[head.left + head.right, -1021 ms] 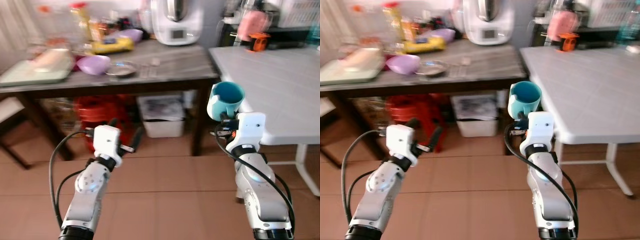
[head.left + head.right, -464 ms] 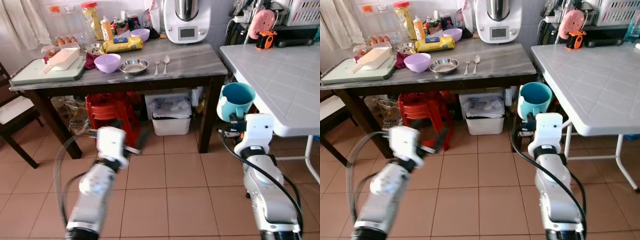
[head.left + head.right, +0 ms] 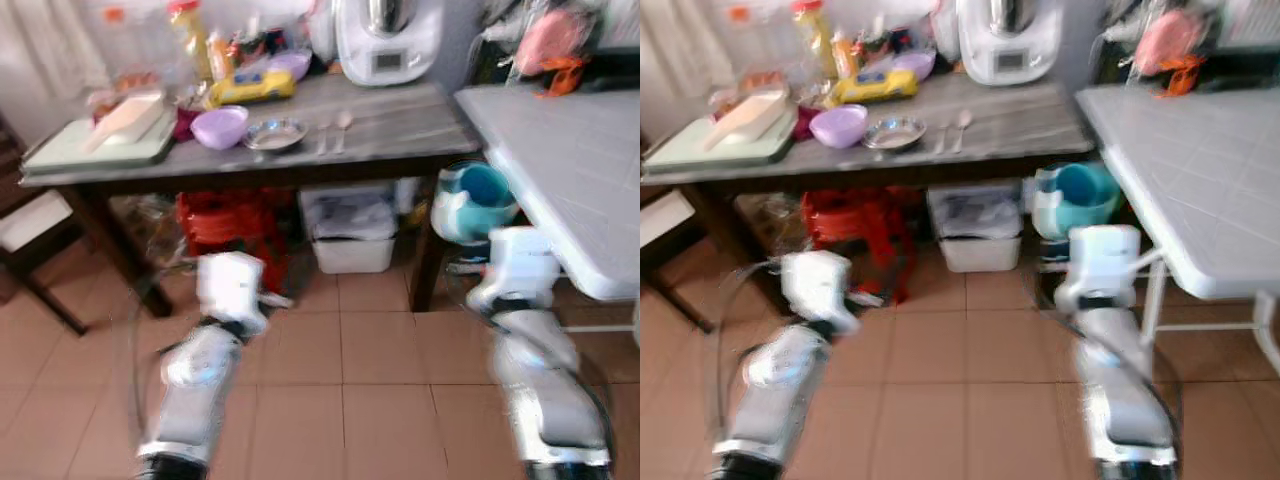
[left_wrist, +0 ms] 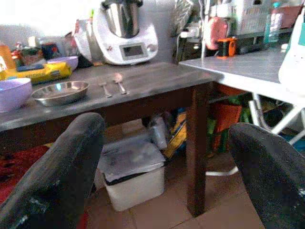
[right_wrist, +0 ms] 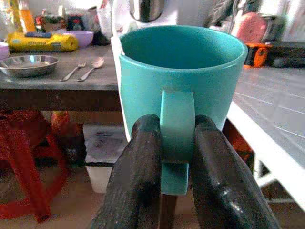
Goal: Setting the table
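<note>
A teal mug (image 5: pixel 178 64) is held upright by its handle, with my right gripper (image 5: pixel 175 157) shut on it. In the eye views the mug (image 3: pixel 478 200) hangs beside the near corner of the white table (image 3: pixel 570 140) on the right. My left gripper (image 4: pixel 162 157) is open, held low over the tiled floor, its fingers (image 4: pixel 57 171) spread wide. A fork and spoon (image 4: pixel 112 86), a steel dish (image 4: pixel 59 91) and a purple bowl (image 3: pixel 220 125) lie on the grey wooden table (image 3: pixel 380 115) ahead. The eye views are blurred.
A white kitchen machine (image 3: pixel 385 40), bottles, a yellow packet (image 3: pixel 250 87) and a green tray (image 3: pixel 90 140) crowd the grey table. Under it stand red stools (image 3: pixel 235 215) and a white bin (image 3: pixel 350 235). A dark chair (image 3: pixel 30 230) is at left.
The whole picture has shifted and blurred, so the camera is moving. The mug stays in my right gripper; my left gripper stays open and low.
</note>
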Robot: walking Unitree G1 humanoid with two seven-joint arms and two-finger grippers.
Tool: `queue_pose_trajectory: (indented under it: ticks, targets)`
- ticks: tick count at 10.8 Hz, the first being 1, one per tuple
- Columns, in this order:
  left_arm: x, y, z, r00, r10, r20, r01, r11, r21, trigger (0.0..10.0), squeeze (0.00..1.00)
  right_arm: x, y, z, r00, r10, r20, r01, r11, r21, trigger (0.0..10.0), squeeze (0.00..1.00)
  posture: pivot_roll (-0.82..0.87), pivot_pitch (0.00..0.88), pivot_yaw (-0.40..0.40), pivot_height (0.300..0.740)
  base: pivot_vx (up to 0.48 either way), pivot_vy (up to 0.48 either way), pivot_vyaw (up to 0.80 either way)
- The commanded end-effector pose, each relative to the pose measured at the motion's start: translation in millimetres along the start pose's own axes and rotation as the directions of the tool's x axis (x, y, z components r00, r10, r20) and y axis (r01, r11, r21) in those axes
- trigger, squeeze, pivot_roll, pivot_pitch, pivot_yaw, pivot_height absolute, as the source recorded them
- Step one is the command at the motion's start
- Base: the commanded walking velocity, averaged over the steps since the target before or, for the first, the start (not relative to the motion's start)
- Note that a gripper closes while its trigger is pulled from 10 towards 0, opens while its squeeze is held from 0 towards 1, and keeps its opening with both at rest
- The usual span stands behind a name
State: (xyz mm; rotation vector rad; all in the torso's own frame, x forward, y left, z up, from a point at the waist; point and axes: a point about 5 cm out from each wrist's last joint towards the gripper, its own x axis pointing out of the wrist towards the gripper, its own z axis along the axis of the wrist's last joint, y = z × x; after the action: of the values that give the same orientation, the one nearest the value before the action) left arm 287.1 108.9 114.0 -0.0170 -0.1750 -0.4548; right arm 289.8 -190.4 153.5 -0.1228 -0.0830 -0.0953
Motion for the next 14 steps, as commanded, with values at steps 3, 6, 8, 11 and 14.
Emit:
queue_pose_trajectory:
  ticks: [3,6,8,11,14]
  targets:
    - [-5.3,12.0,0.4,1.0,0.03,-0.006,-0.03,0.999,0.017,10.0,0.0,2.4,14.4,9.6,0.998,0.045,0.041,-0.046,0.999,0.021,10.0,0.0,-0.07,0.0,0.079,0.74,0.48,0.0,0.0]
    - [-4.9,10.6,0.1,1.0,0.025,-0.008,-0.025,1.0,0.016,10.0,0.0,2.9,14.0,10.0,0.998,0.042,0.044,-0.042,0.999,0.01,10.0,0.0,-0.07,0.0,0.079,0.74,0.48,0.0,0.0]
    - [-4.9,9.7,0.0,1.0,0.024,-0.008,-0.024,1.0,0.016,10.0,0.0,2.9,15.6,9.4,0.998,0.046,0.042,-0.047,0.999,0.011,10.0,0.0,-0.07,0.0,0.077,0.74,0.48,0.0,0.0]
    - [-5.3,6.8,-0.7,1.0,0.016,-0.009,-0.016,1.0,0.017,10.0,0.0,4.9,16.3,10.7,0.998,0.048,0.049,-0.049,0.999,0.011,10.0,0.0,-0.06,0.0,0.075,0.74,0.48,0.0,0.0]
    - [-4.9,5.3,-0.9,1.0,0.013,-0.01,-0.012,1.0,0.017,10.0,0.0,5.2,16.2,10.8,0.998,0.045,0.05,-0.046,0.999,0.012,10.0,0.0,-0.06,0.0,0.077,0.74,0.48,0.0,0.47]
